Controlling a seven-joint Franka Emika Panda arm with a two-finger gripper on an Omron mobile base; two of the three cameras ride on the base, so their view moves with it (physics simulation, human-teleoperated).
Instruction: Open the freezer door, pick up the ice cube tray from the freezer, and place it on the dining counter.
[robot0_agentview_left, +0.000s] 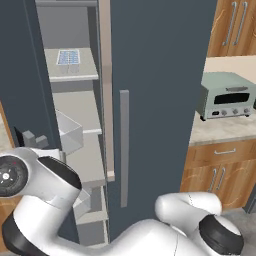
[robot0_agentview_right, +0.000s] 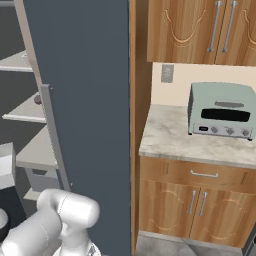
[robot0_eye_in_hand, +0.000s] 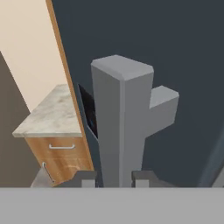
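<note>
One ice tray (robot0_agentview_left: 68, 57) lies upper left in the left base view. One toaster oven (robot0_agentview_right: 221, 110) sits at right. Two fridge doors: one open (robot0_agentview_left: 20, 75), one shut (robot0_agentview_left: 155, 100).

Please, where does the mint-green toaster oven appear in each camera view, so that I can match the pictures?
Left base view: the toaster oven stands at the right edge, at middle height, on the marbled counter top.
Right base view: the toaster oven is right of centre, on the same counter top.
Hand view: this camera faces the grey handle bar on a slate-blue door instead.
Shared landmark: the marbled counter top beneath the oven.
</note>
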